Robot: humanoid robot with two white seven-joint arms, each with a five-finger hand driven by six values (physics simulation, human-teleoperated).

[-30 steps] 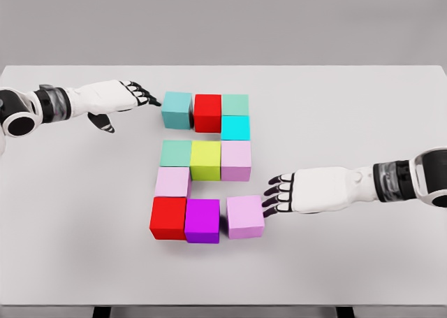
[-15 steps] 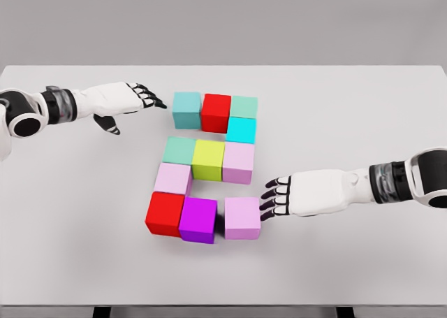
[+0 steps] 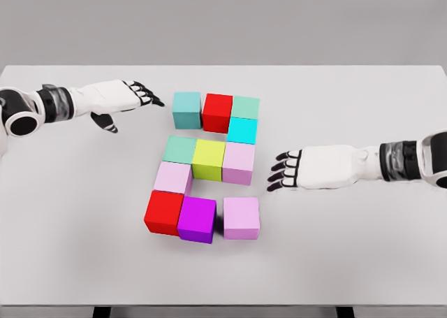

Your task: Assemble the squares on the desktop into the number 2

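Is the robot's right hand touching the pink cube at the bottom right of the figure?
No. The right hand hovers with fingers spread, clear of the pink cube, which sits below and to its left.

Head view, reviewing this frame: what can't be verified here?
- Left hand: whether its fingertips touch the teal cube; too small a gap to judge.
- Both arms' upper parts: cut off by the side edges.
- Light pink cube against purple cube: contact unclear.

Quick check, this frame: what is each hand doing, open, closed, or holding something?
Left hand: open, holding nothing, fingertips just left of the teal cube.
Right hand: open, holding nothing, clear of the blocks.
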